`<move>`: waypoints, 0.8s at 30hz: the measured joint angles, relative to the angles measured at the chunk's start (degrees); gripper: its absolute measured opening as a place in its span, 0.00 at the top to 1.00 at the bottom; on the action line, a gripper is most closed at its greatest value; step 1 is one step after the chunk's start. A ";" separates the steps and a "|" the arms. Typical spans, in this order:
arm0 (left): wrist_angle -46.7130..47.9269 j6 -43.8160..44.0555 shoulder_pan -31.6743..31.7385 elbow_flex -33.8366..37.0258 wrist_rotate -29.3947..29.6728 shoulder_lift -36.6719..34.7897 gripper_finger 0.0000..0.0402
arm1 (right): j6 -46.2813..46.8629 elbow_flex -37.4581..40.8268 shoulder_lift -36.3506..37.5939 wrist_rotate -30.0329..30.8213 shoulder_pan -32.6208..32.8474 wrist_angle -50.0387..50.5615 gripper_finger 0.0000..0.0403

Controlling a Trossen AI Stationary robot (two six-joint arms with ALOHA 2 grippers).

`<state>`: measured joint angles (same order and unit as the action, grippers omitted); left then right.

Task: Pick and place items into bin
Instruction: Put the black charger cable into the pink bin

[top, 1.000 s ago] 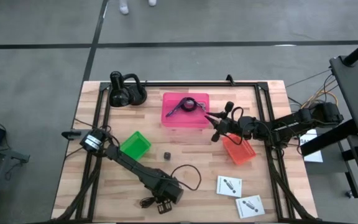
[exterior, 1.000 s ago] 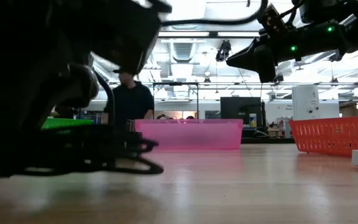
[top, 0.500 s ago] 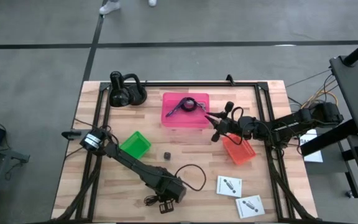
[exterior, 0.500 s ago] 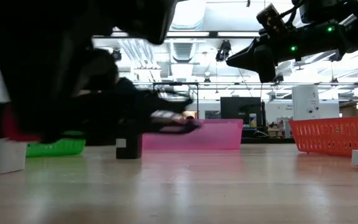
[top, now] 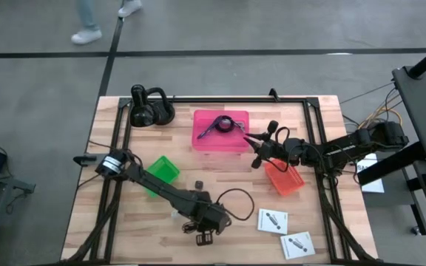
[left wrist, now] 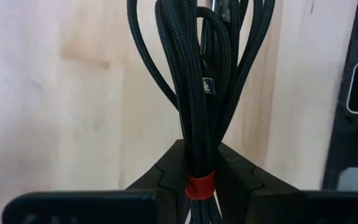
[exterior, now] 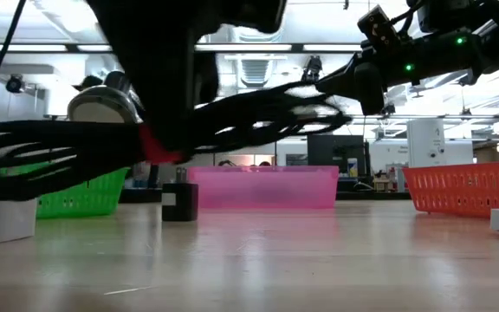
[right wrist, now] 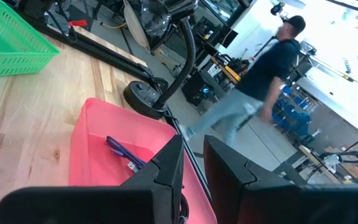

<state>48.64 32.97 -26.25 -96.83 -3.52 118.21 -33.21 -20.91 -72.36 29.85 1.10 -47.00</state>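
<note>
My left gripper [top: 204, 235] is over the table's near middle, shut on the black coiled cable [top: 231, 203], whose strands [exterior: 275, 113] show above the tabletop in the low view. The purple cable [top: 214, 127] lies inside the pink bin [top: 220, 144]. My right gripper [top: 256, 150] hovers open between the pink bin and the orange basket [top: 283, 179], touching nothing. The tiny dark cube [top: 197, 185] stands on the wood. Two flat white packets [top: 272, 220] [top: 297, 244] lie flat near the near right corner. The silvery cable is out of sight, and the clear piece lies on the wood beside my left arm. My left gripper [left wrist: 200, 163] pinches the black cable's gathered bundle at its red band [left wrist: 200, 185] between the two fingers [left wrist: 166, 174]. The strands [left wrist: 185, 74] run along the fingers and out past their tips. The coil is lifted clear of the table.
A green basket [top: 160, 171] sits beside the left arm. A black gooseneck lamp [top: 150, 109] stands at the far left. A black frame [top: 320, 148] runs along the table's sides. A person [right wrist: 253, 81] walks in the room beyond. Bare wood lies between the cube and the packets.
My left gripper has risen and moved from the near edge toward the table's right and far side, carrying the black cable. The cable, lying on the table a second ago, now hangs clear above it. My right arm has kept still.
</note>
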 joint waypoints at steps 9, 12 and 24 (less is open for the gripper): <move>10.96 -8.71 0.88 -6.03 9.34 -0.61 0.89 | 0.04 0.00 0.00 0.00 0.00 0.02 0.87; 13.20 -11.98 1.17 -6.57 15.29 -2.42 0.89 | 0.02 0.00 0.00 0.00 0.00 0.02 0.87; 11.08 -27.25 5.38 -3.28 31.07 -10.91 0.89 | 0.00 0.00 0.00 0.02 -0.02 0.04 0.87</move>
<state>59.73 5.72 -20.86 -100.11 27.55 107.30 -33.21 -20.91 -72.36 29.87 1.08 -46.96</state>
